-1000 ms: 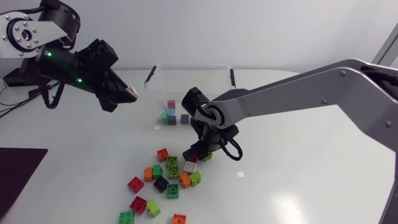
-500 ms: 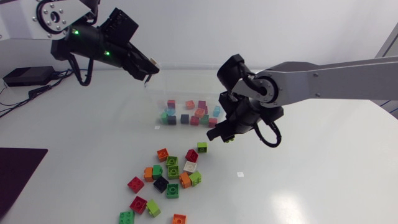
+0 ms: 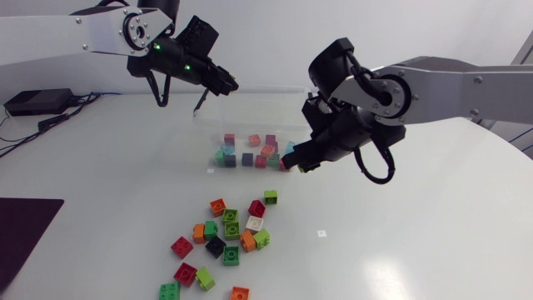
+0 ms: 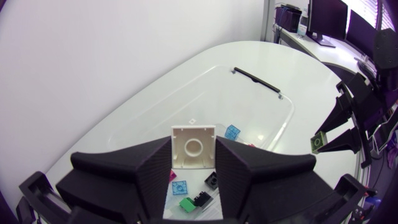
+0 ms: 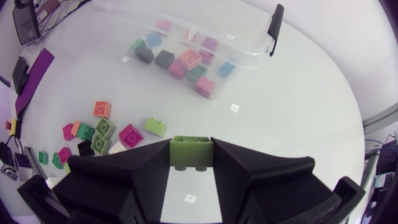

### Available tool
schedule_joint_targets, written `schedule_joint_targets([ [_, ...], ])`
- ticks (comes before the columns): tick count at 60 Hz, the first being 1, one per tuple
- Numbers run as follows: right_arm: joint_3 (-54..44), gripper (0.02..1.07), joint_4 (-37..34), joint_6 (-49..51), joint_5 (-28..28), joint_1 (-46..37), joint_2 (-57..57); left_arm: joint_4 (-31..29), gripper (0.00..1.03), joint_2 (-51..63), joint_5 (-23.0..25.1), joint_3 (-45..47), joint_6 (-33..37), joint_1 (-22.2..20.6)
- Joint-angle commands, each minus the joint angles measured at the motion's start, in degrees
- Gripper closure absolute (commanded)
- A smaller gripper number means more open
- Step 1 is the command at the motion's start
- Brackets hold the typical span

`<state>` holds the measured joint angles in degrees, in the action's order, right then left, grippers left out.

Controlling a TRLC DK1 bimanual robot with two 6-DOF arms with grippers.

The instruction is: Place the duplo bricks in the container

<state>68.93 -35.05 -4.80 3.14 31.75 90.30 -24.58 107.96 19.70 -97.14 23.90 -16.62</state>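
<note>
Two arms (image 3: 83, 29) (image 3: 466, 83), one gripper each: left gripper (image 3: 223, 82) clasping one cream brick (image 4: 193, 146), right gripper (image 3: 301, 164) clasping one green brick (image 5: 191, 151). One clear container (image 3: 258, 104) with roughly eleven stored bricks (image 3: 247, 158). About seventeen loose bricks (image 3: 231, 255) on one table (image 3: 416, 233)

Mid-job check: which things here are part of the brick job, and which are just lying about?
Job: container; bricks already in it; loose bricks on the table; white brick in left tool; green brick in right tool.
Lying about: dark mat; small white tag.
</note>
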Motion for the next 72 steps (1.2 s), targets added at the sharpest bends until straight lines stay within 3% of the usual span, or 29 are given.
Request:
schedule_joint_targets([
  [1,2.18,0.72,-0.37,0.49,-0.32,-0.9,-1.18,0.94,0.51,2.6,-0.63,-3.23,-2.81,0.45],
  [3,2.62,0.72,-0.11,0.58,-0.5,-1.16,-1.27,0.94,0.3,2.6,-1.07,-3.05,-2.81,0.54],
  [5,3.14,0.72,0.16,0.58,-0.94,-1.42,-1.27,0.94,0.17,2.25,-1.69,-2.79,-2.81,0.71],
  [10,4.37,0.72,0.68,0.67,-1.29,-1.78,-0.83,1.2,0.05,0.85,-2.3,-1.56,-2.89,1.24],
  [24,7.89,0.72,4.29,0.58,-1.29,-1.86,0.75,8.67,0.05,-11.81,-3.62,12.07,-2.54,2.56],
  [45,13.78,0.72,8.59,-0.04,-0.5,-1.25,5.67,8.58,0.06,-25.17,-3.88,26.57,2.2,5.28],
  [72,20.11,0.72,13.51,-0.65,1.08,-0.99,13.67,4.45,0.06,-29.3,-3.09,40.54,12.49,4.67],
])
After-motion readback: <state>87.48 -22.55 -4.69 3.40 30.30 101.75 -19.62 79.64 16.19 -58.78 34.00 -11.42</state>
